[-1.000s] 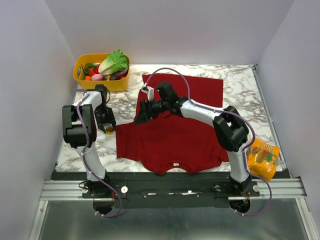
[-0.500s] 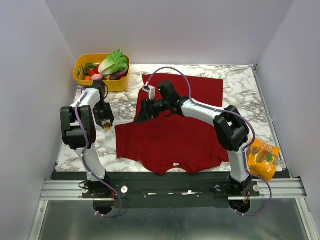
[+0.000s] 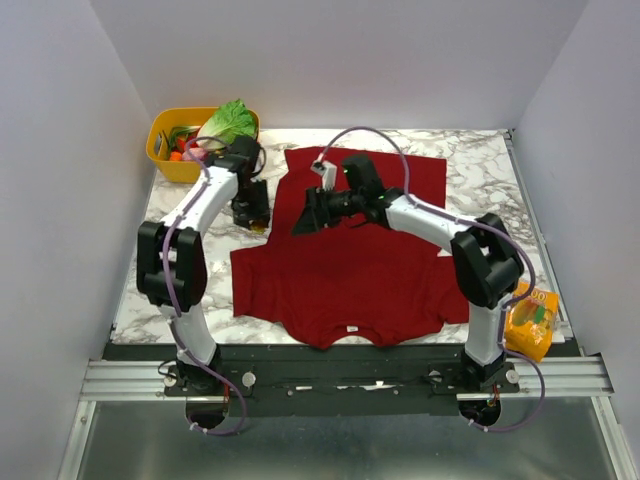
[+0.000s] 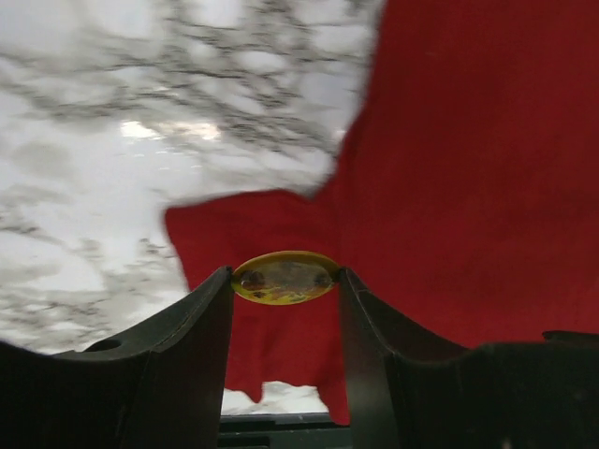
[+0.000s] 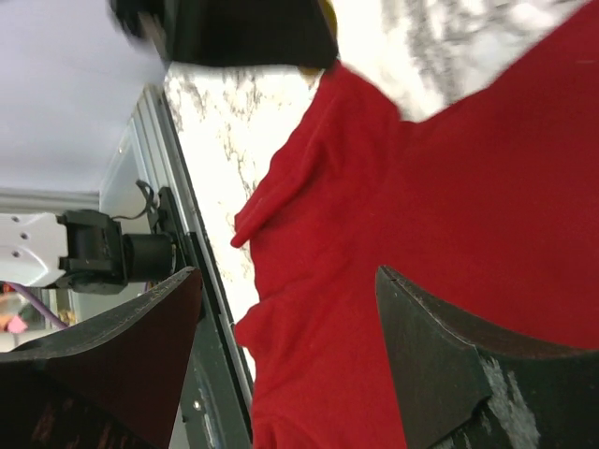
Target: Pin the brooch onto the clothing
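The large dark red soft-fabric T-shirt [image 3: 350, 275] lies flat on the marble table [image 3: 480, 170]. The right gripper [image 3: 303, 224] hovers over its left part, jaws wide and empty. The left gripper [image 4: 284, 280], just beside it, pinches the tiny round golden-yellow brooch [image 4: 285, 278] edge to edge above the shirt's left edge, with cloth below and to the right.

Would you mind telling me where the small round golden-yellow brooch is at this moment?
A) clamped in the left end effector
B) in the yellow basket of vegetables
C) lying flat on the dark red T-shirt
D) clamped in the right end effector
A: the left wrist view shows the small round golden-yellow brooch clamped between the dark fingers of the left end effector, over the dark red fabric T-shirt.
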Robot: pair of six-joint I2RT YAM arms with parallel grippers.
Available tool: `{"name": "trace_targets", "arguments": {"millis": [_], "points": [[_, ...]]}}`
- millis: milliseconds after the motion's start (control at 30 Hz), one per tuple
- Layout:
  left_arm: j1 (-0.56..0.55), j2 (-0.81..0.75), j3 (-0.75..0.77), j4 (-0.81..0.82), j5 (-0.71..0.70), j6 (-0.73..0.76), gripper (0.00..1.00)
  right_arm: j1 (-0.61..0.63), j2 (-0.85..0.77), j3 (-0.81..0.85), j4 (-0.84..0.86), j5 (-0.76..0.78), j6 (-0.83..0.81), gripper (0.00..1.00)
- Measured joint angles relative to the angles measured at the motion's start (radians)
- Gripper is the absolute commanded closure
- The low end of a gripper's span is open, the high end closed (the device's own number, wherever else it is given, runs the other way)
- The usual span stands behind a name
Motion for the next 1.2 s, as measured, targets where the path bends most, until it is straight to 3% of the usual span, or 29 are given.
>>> {"name": "trace_targets", "arguments": {"millis": [67,200,300,567,667,767,800,900,1200], "points": [[-0.078,0.036,0.033,0.006,0.012,-0.019,0.64,-0.041,-0.049,-0.035,0.0,0.003,0.0,0.17],[-0.201,0.125,0.114,0.03,0.037,-0.046,0.37,-0.126,-0.145,-0.088,0.003,0.024,0.0,0.17],[-0.256,0.185,0.17,0.035,0.058,-0.054,0.3,-0.161,-0.188,-0.107,0.006,0.045,0.0,0.17],[-0.269,0.178,0.121,0.05,0.031,-0.055,0.27,-0.152,-0.192,-0.115,0.004,0.05,0.0,0.17],[-0.259,0.119,0.039,0.056,0.0,-0.056,0.35,-0.152,-0.192,-0.115,0.004,0.05,0.0,0.17],[-0.247,0.03,-0.063,0.047,-0.048,-0.062,0.62,-0.152,-0.191,-0.115,0.004,0.049,0.0,0.17],[-0.243,0.01,-0.082,0.037,-0.066,-0.06,0.79,-0.152,-0.19,-0.115,0.004,0.049,0.0,0.17],[-0.222,-0.052,-0.171,0.019,-0.138,-0.073,0.97,-0.152,-0.186,-0.115,0.004,0.048,0.0,0.17],[-0.141,-0.079,-0.328,-0.016,-0.234,-0.089,1.0,-0.152,-0.158,-0.115,0.004,0.039,0.003,0.18]]}}
